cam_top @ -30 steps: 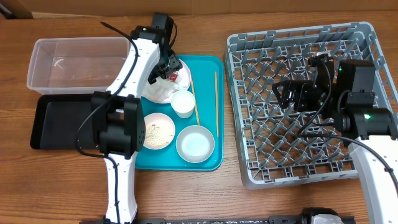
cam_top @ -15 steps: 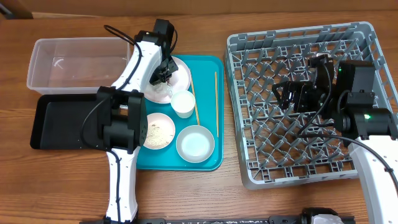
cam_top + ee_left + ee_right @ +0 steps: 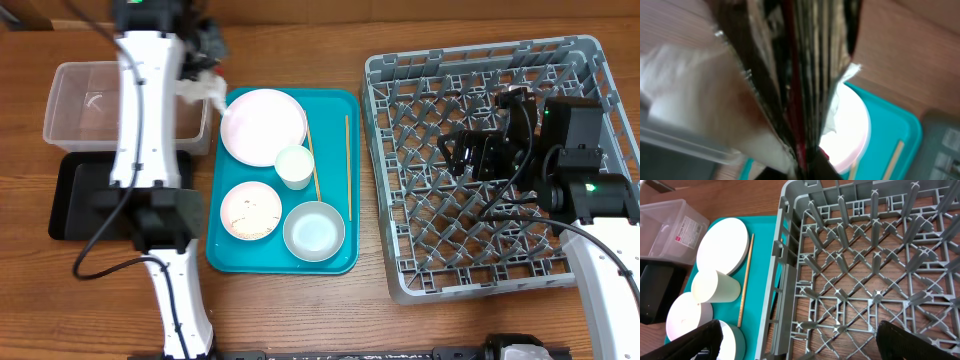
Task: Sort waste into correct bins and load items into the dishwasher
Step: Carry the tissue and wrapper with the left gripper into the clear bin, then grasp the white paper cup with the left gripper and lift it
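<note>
On the teal tray [image 3: 222, 258]: large plate [image 3: 263, 125] is now lying bare, while rice scraps [image 3: 250, 212] are still waiting on the small plate.
Just off the tray's far-left corner: left gripper [image 3: 201, 72] is carrying the crumpled napkin [image 3: 204, 92] it has lifted off that plate, jaws pinched narrow on it. A red streak in the blurred wrist view may be the wrapper.
Left of the tray: clear tub [image 3: 60, 76] is about to receive the napkin, judging by the hold.
Well right of the tray: right gripper [image 3: 450, 155] is hovering wide and empty over the dish rack [image 3: 480, 275], unmoved.

Left arm [image 3: 140, 110] spanning clear tub [image 3: 60, 80] and black tray [image 3: 70, 215], teal tray [image 3: 330, 170] open above, rack pegs [image 3: 420, 215] upright
</note>
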Available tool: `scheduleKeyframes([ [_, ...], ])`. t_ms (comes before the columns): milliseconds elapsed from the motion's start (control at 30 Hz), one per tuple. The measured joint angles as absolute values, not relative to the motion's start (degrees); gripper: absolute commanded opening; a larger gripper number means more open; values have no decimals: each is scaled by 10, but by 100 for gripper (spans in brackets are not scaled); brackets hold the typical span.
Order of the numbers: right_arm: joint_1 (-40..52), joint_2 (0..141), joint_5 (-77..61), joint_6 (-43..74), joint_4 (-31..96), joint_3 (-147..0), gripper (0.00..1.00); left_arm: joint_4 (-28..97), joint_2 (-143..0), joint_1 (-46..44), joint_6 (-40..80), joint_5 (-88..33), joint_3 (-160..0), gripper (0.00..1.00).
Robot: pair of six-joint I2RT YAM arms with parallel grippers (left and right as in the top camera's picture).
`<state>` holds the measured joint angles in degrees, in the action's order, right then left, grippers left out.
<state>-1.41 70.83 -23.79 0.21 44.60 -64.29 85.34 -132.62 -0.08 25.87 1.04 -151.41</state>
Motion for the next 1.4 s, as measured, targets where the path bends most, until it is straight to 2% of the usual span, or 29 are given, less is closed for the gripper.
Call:
scheduleKeyframes([
  [67,-14,708,-238,3,446,-643,100,831,-1326,32,250,11,-1510,36],
  [133,-14,708,-238,7,446,-643,100,798,-1333,65,242,11,-1496,54],
  [167,-14,708,-238,9,446,-643,100,784,-1340,81,239,11,-1487,84],
  [200,-14,708,-238,10,446,-643,100,766,-1354,100,237,11,-1478,100],
  [333,-14,708,-237,13,445,-643,100,776,-1396,114,236,10,-1467,100],
  [400,-14,708,-237,13,442,-643,100,785,-1401,112,232,4,-1463,94],
  [533,-14,708,-237,13,436,-643,100,837,-1391,108,182,-42,-1471,92],
  [800,-14,708,-238,13,446,-643,100,961,-1250,72,115,-84,-1490,90],
  [933,-14,708,-238,13,446,-643,100,966,-1190,43,83,-119,-1482,91],
  [1100,-14,708,-238,13,446,-643,100,966,-1186,-10,39,-140,-1417,89],
  [1300,-14,708,-238,13,446,-643,100,908,-1206,-93,-24,-134,-1259,76],
  [1367,-14,708,-238,13,446,-643,100,868,-1207,-117,-28,-112,-1201,70],
  [1400,-14,708,-238,13,446,-643,100,843,-1208,-124,-27,-103,-1176,64],
])
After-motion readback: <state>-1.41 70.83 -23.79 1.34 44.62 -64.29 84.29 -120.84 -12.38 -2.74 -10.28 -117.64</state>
